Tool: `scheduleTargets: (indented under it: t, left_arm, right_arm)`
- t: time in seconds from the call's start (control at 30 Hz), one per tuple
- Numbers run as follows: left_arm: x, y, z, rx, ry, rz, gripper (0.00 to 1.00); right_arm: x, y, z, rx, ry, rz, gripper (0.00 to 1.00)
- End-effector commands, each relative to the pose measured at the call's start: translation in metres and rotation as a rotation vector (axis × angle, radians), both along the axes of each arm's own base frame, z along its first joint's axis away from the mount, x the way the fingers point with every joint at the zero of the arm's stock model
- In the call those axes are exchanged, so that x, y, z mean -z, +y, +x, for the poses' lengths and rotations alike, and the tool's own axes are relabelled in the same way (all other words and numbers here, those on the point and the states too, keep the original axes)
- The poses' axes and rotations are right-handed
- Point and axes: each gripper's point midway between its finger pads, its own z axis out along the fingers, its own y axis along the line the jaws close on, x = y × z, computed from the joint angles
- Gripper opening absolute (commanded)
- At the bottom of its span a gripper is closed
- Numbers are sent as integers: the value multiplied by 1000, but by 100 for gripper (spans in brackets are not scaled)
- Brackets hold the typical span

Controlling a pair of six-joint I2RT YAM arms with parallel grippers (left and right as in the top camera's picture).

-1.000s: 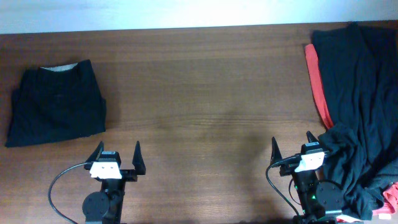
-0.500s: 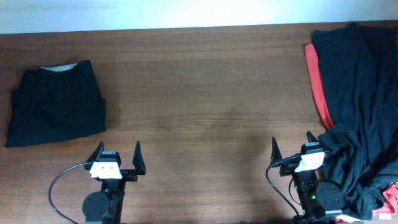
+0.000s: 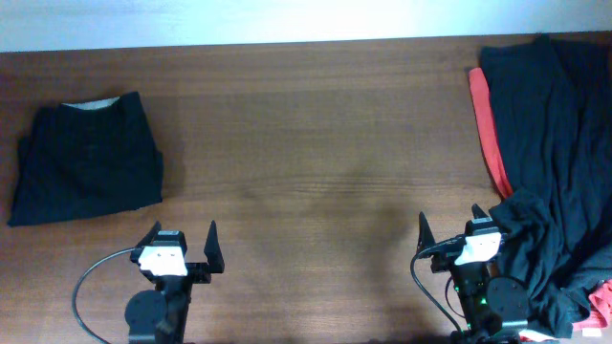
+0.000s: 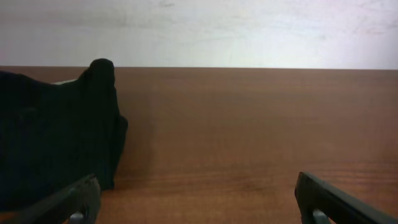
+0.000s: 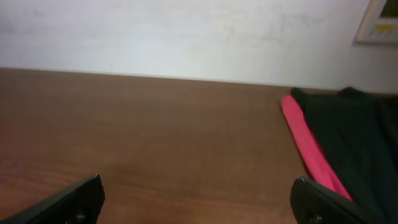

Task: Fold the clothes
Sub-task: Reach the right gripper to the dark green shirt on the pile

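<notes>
The clothes lie in two places. A folded black garment (image 3: pixel 86 158) rests at the table's left, also seen in the left wrist view as the black garment (image 4: pixel 56 137). A loose heap of black clothes (image 3: pixel 555 143) covers the right side, with a red shirt (image 3: pixel 490 134) sticking out from under its left edge. The right wrist view shows the red shirt (image 5: pixel 308 149) beside the black cloth (image 5: pixel 357 134). My left gripper (image 3: pixel 183 229) stands open over bare wood near the front edge, below the folded garment. My right gripper (image 3: pixel 448 218) is open too, its right finger close to the heap's lower edge. Nothing is between either gripper's fingers.
The brown wooden table (image 3: pixel 316 124) stretches between the two lots of cloth. A pale wall (image 4: pixel 249 31) runs behind its far edge. A further bit of red cloth (image 3: pixel 602 301) peeks out at the bottom right corner.
My left gripper has shifted back very slightly toward the front edge. The right arm and the clothes have not moved.
</notes>
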Motion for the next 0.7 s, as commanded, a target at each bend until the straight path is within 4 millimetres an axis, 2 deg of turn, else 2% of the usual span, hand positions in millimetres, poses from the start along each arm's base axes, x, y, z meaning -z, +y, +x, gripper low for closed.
scheduleTargets:
  t: [0.0,0.17,0.37,0.53,0.67]
  left_arm:
    - [-23,-1,-1,14,17,20,99]
    - [-36,-1,8,15,125,22,99]
    - [-45,-2,24,16,279,23,99]
    - [-55,-2,39,18,357,24,99]
    - [-57,-2,42,18,411,25,99]
  right_arm:
    - [-16,1,-4,-2,3,11,99]
    - [-36,1,-3,10,56,87,99]
    - [-59,1,12,20,187,106,99]
    - [-62,1,32,32,395,99,99]
    - [-50,2,47,25,600,50,99]
